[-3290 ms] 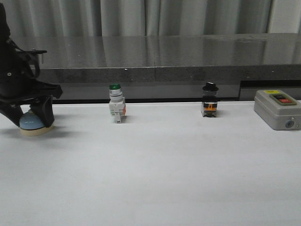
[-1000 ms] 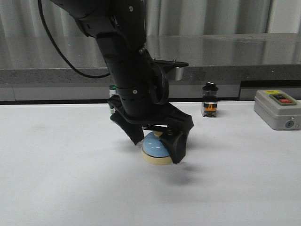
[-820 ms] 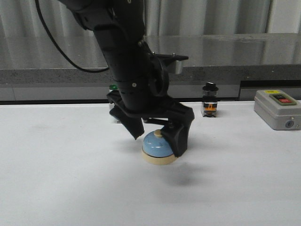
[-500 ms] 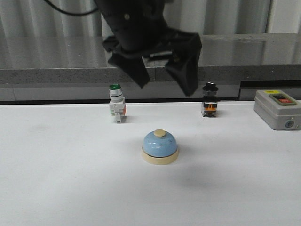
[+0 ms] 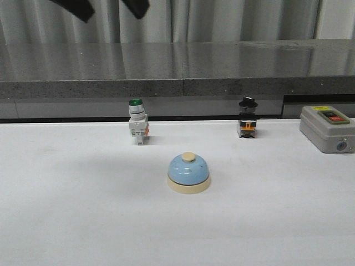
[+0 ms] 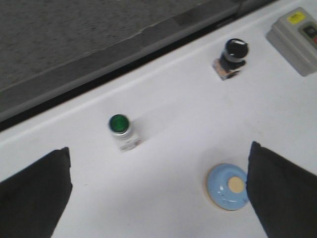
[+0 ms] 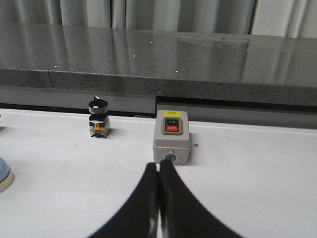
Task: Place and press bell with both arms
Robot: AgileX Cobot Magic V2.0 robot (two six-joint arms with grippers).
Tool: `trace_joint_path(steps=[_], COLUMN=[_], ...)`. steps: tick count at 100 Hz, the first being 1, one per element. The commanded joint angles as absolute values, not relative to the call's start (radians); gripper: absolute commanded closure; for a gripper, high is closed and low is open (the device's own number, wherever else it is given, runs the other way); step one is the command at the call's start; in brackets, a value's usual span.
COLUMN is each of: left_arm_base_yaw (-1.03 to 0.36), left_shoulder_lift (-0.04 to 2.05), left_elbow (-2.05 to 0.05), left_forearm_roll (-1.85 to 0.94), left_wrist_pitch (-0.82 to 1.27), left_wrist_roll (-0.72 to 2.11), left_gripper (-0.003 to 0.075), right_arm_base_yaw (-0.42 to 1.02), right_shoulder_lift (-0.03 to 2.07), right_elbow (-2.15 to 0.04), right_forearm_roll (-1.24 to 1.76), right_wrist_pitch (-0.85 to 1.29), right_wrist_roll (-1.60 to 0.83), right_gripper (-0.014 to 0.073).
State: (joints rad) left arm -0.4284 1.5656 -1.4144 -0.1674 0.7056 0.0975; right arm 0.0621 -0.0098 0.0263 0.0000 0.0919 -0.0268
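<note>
**Bell set down on the worktop, both arms clear of it.**

The bell (image 5: 188, 173) stands upright and free on the white worktop (image 5: 83, 221), forward of and between the green-capped switch (image 5: 137, 128) and the black-capped switch (image 5: 247, 125), with the grey control box (image 5: 328, 128) well apart on the right. The left end effector (image 6: 158, 196) hangs high above with its fingers (image 6: 285, 191) spread wide apart and nothing between them; the right end effector (image 7: 159, 198) sits low near the control box, its fingers pressed together and empty. Pressing appears to remain. Likely risks: an off-centre descent that strikes the dome rather than the cream button and slides the unrestrained bell, or a sweep that knocks a neighbouring switch over.
</note>
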Motion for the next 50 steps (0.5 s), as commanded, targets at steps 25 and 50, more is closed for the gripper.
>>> trace_joint_path(steps=[25,50], left_arm_base_yaw=[-0.218,-0.160], left_shoulder_lift=[1.245,0.976], left_elbow=[-1.084,-0.813], left_forearm_roll=[-0.190,-0.222], left_wrist_pitch=[0.438,0.291], left_wrist_roll=[0.086,0.086], left_gripper=[0.0042,0.0042], right_arm_base_yaw=[0.056,0.056], right_shoulder_lift=[-0.028,-0.028], right_elbow=[0.012,0.012], right_forearm_roll=[-0.012,-0.012], right_wrist_pitch=[0.010,0.010], right_wrist_roll=[-0.033,-0.033], right_gripper=[0.0664,0.0664])
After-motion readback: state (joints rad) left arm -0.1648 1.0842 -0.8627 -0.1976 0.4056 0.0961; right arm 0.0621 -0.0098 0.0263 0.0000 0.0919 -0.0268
